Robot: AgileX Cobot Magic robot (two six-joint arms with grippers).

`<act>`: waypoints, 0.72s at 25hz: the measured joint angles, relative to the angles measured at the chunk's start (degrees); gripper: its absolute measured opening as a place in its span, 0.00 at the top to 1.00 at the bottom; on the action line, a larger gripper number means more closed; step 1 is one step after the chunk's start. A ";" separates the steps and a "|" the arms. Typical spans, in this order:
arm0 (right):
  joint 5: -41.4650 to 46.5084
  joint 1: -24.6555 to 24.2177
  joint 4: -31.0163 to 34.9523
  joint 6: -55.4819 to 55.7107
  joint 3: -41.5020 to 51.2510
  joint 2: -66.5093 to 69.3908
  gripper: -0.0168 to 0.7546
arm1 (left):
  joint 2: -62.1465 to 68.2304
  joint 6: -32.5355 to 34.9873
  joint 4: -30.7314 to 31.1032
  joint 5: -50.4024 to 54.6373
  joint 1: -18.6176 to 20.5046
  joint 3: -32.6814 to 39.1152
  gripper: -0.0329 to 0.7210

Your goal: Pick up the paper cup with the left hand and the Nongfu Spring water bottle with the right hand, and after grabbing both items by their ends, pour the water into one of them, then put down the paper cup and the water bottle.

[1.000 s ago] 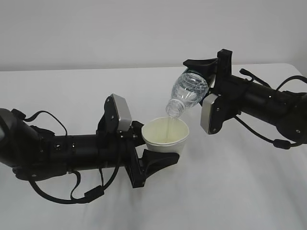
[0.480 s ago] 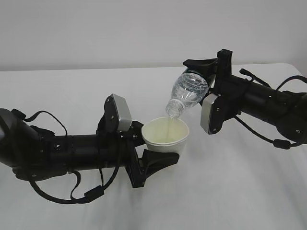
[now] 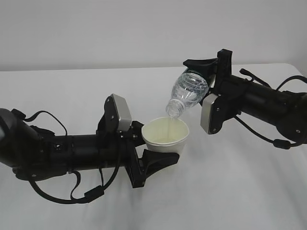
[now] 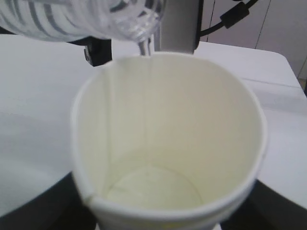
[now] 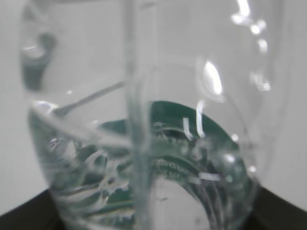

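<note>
**Three cameras, one shared pour**

The exterior camera stands off the table's (image 3: pixel 249 201) front edge, looking down at a slant toward the back wall, far enough to take in both arms. The left wrist camera sits just behind the paper cup (image 4: pixel 168 143), looking into its mouth from close range, with the bottle's (image 4: pixel 86 19) neck at the top edge. The right wrist camera presses so near the bottle that its clear body fills the frame, blurred. All three views share the bottle; the exterior and left wrist views share the cup too.

Tilted bottle (image 3: pixel 188 93) above upright cup (image 3: pixel 165 136)
</note>
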 joint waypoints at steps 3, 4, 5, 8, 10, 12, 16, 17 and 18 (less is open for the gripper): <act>0.00 0.00 0.00 -0.09 0.00 0.00 0.37 | 0.00 0.00 0.00 0.00 0.00 0.00 0.31; 0.00 0.00 0.00 -0.09 0.00 0.00 0.37 | 0.00 0.00 0.00 0.00 0.00 0.00 0.31; 0.00 0.00 0.00 -0.09 0.00 0.00 0.37 | 0.00 0.00 0.00 0.00 0.00 0.00 0.31; 0.00 0.00 0.00 -0.09 0.00 0.00 0.37 | 0.00 0.00 0.00 0.00 0.00 0.00 0.31; 0.00 0.00 0.00 -0.09 0.00 0.00 0.37 | 0.00 0.00 0.00 0.00 0.00 0.00 0.31; 0.00 0.00 0.00 -0.23 0.00 0.00 0.37 | 0.00 0.00 0.00 0.00 0.00 0.00 0.31; 0.00 0.00 0.00 -0.35 0.00 0.00 0.37 | 0.00 0.00 0.00 0.11 0.00 0.00 0.31; 0.00 0.00 0.00 -0.46 0.00 0.00 0.37 | 0.00 0.00 0.00 0.20 0.00 0.00 0.31; 0.00 0.00 0.00 -0.46 0.00 0.00 0.37 | 0.00 0.00 0.00 0.33 0.00 0.00 0.31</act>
